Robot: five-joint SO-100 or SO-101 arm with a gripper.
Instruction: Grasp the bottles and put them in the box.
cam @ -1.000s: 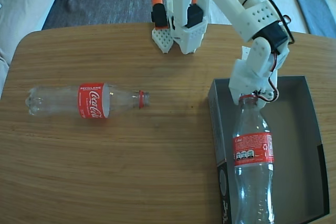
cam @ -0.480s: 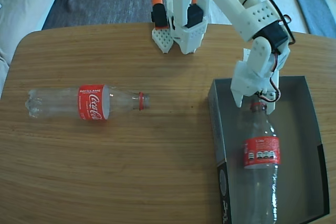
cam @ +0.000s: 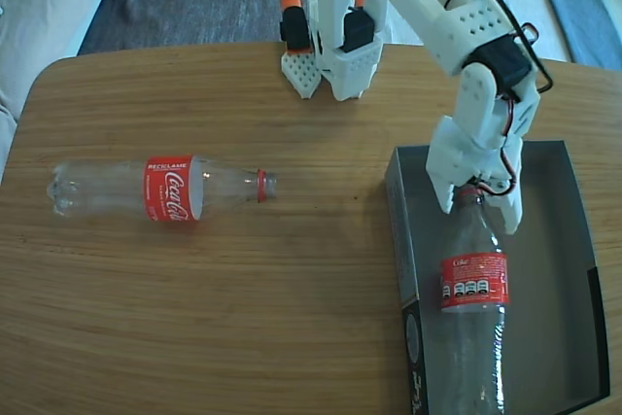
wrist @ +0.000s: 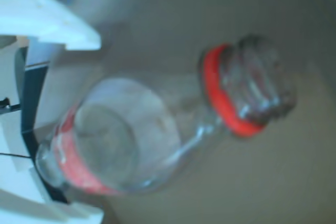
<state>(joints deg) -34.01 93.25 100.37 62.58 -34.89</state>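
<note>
In the fixed view my hand hangs over the far end of the box, its fingers straddling the neck of one bottle that lies inside, neck toward twelve o'clock, base toward six. The wrist view shows that bottle's red ring clear of the white fingers, so I read the hand as released, touching nothing. The other bottle lies on the desk, well apart at about nine o'clock from the hand. Its long axis runs nine to three, neck toward three, so I'd approach from its neck end.
</note>
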